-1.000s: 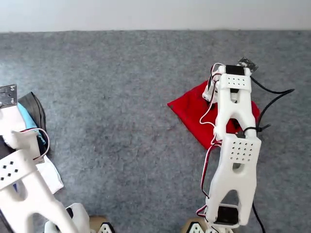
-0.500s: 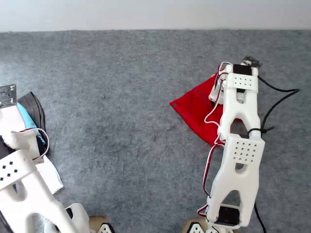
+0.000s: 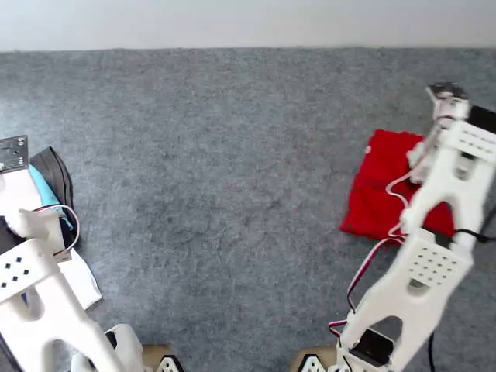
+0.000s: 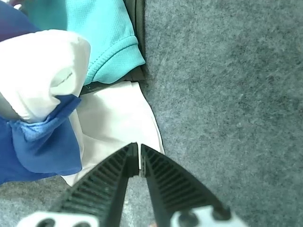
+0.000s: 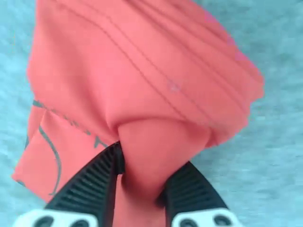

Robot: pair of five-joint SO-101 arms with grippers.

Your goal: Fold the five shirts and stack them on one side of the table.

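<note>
My right gripper (image 5: pixel 147 163) is clamped on a bunched fold of the red shirt (image 5: pixel 142 71), which lies near the right edge of the bench (image 3: pixel 232 155). I think this step goes best if I carry the shirt low and let go gently, so the layers settle flat. The cloth is ridged with creases, with a grey print at one corner. My left gripper (image 4: pixel 139 158), closed on nothing, hovers over the white shirt (image 4: pixel 113 118).
</note>
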